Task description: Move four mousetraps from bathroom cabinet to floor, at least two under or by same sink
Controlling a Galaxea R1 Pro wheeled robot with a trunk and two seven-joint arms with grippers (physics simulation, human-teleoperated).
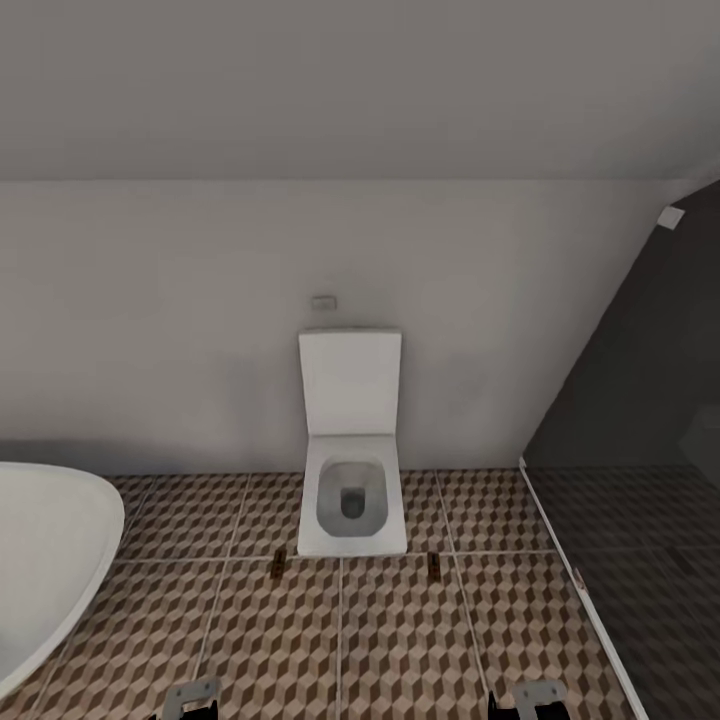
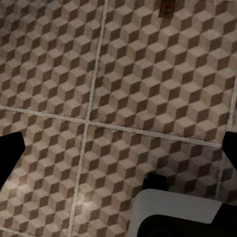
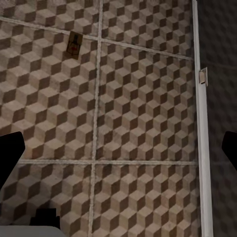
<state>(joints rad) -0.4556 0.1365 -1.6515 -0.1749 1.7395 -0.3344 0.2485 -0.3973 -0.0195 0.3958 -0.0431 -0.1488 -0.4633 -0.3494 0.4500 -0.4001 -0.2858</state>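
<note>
Two small brown mousetraps lie on the cube-patterned bathroom floor (image 1: pixel 400 640), one (image 1: pixel 278 564) off the toilet's front left corner and one (image 1: pixel 433 565) off its front right corner. The left wrist view catches a mousetrap (image 2: pixel 167 7) far ahead of my left gripper (image 2: pixel 118 153), which is open and empty above the tiles. In the right wrist view another mousetrap (image 3: pixel 74 43) lies well ahead of my right gripper (image 3: pixel 118 150), also open and empty. Both grippers hang low at the head view's bottom edge. The cabinet and the sink are out of view.
A white toilet (image 1: pixel 351 470) with its lid up stands against the far wall. The white bathtub (image 1: pixel 45 560) curves in at the left. At the right, a white threshold strip (image 3: pixel 202 123) borders the dark grey shower floor (image 1: pixel 650 560). Part of my white body (image 2: pixel 177 217) is underneath.
</note>
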